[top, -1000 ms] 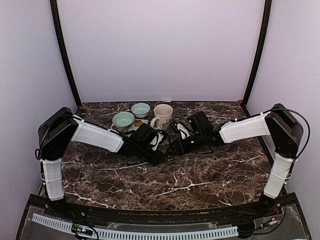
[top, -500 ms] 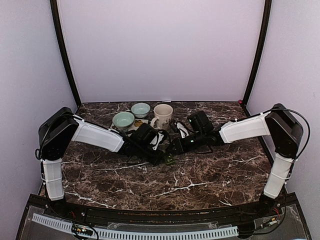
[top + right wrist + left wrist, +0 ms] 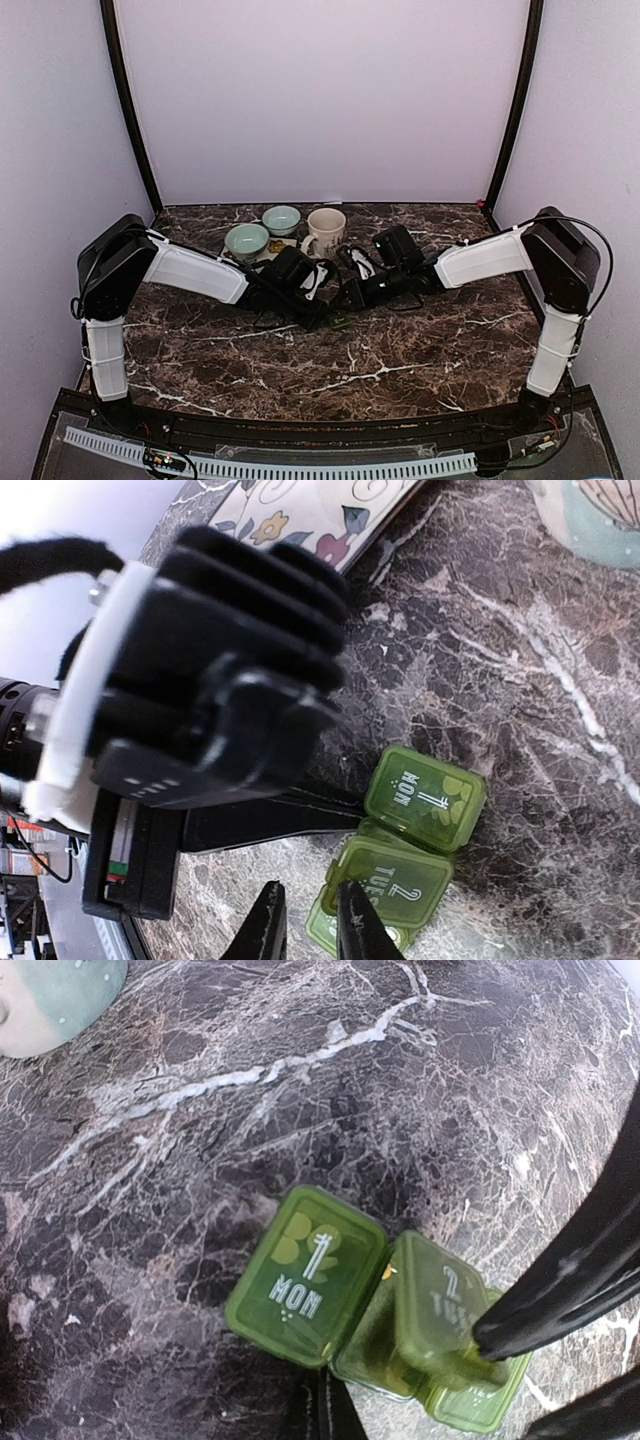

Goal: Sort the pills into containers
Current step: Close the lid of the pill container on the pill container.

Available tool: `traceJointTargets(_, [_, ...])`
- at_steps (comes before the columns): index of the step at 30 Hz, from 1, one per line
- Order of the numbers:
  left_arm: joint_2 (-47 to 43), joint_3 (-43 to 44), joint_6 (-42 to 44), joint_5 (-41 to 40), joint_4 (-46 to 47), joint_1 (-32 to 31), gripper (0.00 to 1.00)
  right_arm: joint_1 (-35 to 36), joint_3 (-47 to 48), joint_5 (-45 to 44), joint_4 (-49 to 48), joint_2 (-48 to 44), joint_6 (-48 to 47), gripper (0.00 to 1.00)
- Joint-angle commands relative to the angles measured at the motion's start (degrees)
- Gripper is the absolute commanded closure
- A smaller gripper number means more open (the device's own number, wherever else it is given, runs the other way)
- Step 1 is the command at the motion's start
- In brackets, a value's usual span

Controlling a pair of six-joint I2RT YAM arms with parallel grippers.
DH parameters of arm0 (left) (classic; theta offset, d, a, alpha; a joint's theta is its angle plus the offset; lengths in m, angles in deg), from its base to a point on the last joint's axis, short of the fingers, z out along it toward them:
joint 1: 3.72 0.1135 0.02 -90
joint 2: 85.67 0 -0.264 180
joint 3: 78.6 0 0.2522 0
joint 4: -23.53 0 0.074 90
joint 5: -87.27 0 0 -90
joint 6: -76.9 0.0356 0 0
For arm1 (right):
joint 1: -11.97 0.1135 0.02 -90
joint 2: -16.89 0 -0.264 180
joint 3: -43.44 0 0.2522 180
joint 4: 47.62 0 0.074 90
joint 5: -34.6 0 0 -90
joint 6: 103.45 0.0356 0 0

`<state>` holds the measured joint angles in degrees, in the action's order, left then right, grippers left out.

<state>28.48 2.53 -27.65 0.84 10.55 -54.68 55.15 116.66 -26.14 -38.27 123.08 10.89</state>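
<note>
The green pill box (image 3: 340,321) lay at 6 o'clock from the mug (image 3: 326,232). The left pincer (image 3: 322,1412) was pressed together at its edge; the right pincer (image 3: 308,925) stood narrowly spread astride the TUE lid (image 3: 392,882). Sorting looked barely begun.

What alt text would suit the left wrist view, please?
A green pill organizer lies on a dark marble table, its MON lid shut and its TUE lid tilted up, a black gripper finger at that lid's edge. A pale green and cream mug shows top left.
</note>
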Motion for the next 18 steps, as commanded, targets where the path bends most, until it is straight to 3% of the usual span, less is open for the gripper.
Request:
traceJointTargets(1, [-0.55, 0.73, 0.44, 0.15, -0.07, 0.42, 1.0, -0.43, 0.47, 1.94, -3.55, 1.45, 1.93, 0.83])
traceJointTargets(18, [-0.77, 0.35, 0.22, -0.06, 0.06, 0.42, 1.0, -1.52, 2.75, 3.13, -0.7, 5.65, 3.49, 0.86])
